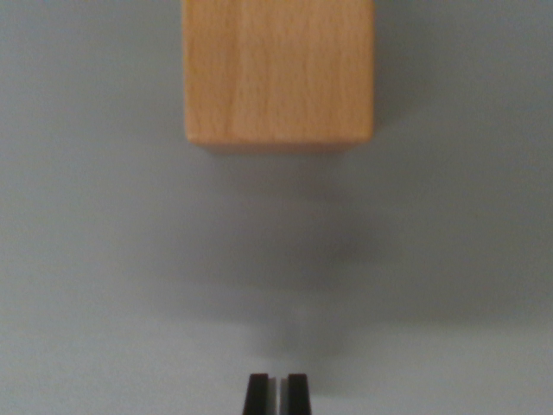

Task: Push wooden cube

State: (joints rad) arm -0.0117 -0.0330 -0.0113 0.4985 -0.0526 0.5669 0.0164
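- The wooden cube (278, 73) fills the upper middle of the wrist view, and its far part is cut off by the top edge of the picture.
- Its top face is light tan with a fine grain running up and down the picture; the near corners are a little rounded.
- A thin strip of the near side face shows below the top face, darker and more orange in tone.
- The cube sits flat on the grey tabletop (95, 259), squared to the camera, with its near edge running level across the picture.
- A soft shadow lies on the tabletop just below the cube's near edge and spreads toward the wrist view's right.
- A second, fainter patch of shadow lies lower down, just above the fingertips.
- The gripper (277, 393) shows only as two dark fingertips at the bottom middle of the picture.
- Its fingers (257, 395) stand close together, with just a slim pale gap between them, so the jaws are set narrow and hold nothing.
- The gripper is in line with the middle of the cube, and bare tabletop lies between the two; they are apart, not touching.
- The rest of the tabletop is plain, even grey out to every edge of the picture.
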